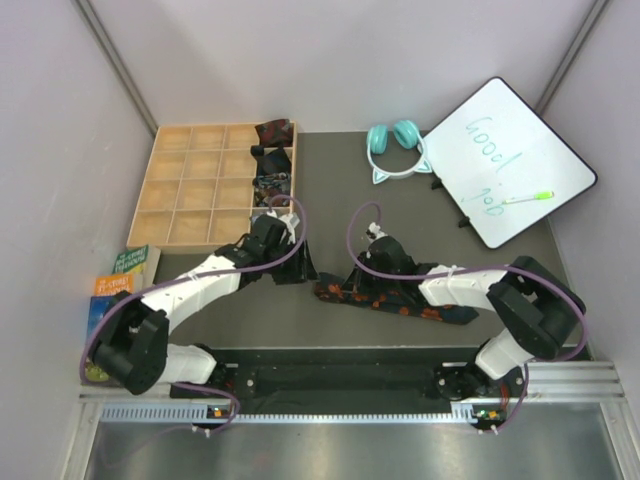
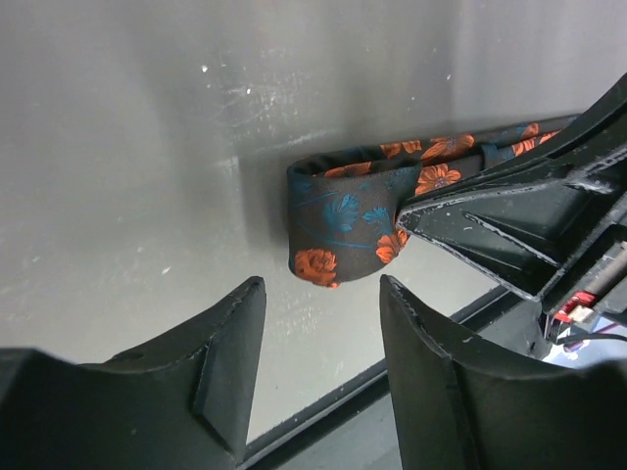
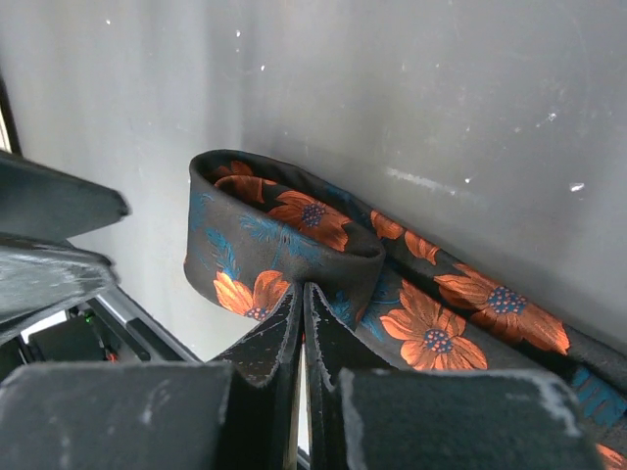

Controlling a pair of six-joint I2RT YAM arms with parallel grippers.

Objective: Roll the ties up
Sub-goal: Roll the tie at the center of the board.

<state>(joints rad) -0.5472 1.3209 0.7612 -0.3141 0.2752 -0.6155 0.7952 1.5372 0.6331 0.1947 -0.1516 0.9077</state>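
I see the tie (image 1: 400, 305), black with orange flowers and blue leaves, lying flat on the surface (image 1: 340, 200) just ahead of the arm bases. It runs from the middle toward the right, and the right arm covers part of it. Its left end is folded back on itself into a short loop.

On my right wrist view, the right pincer (image 3: 302, 294) is pressed together on the near edge of that loop, with fabric showing on both sides of the tips. The left wrist view shows the same grip from the other side: the loop (image 2: 343, 220) stands against the grey surface with the right pincer (image 2: 460, 211) clamped on it from the right.

The left pincer (image 2: 321, 294) sits near the loop but apart from it. Its jaws are spread with nothing between them, only bare surface beneath. From above, the two pincers are close to each other over the tie's left end.

At the back left I see a wooden tray (image 1: 185, 190) with many compartments. Its right-hand column holds several dark rolls (image 1: 272, 160). Teal headphones (image 1: 395, 140) lie behind the tie, well apart from it. To their right there is a whiteboard (image 1: 510, 150) with a green marker (image 1: 528, 198) on it. A few books (image 1: 125, 275) lie at the left edge, just below the tray.
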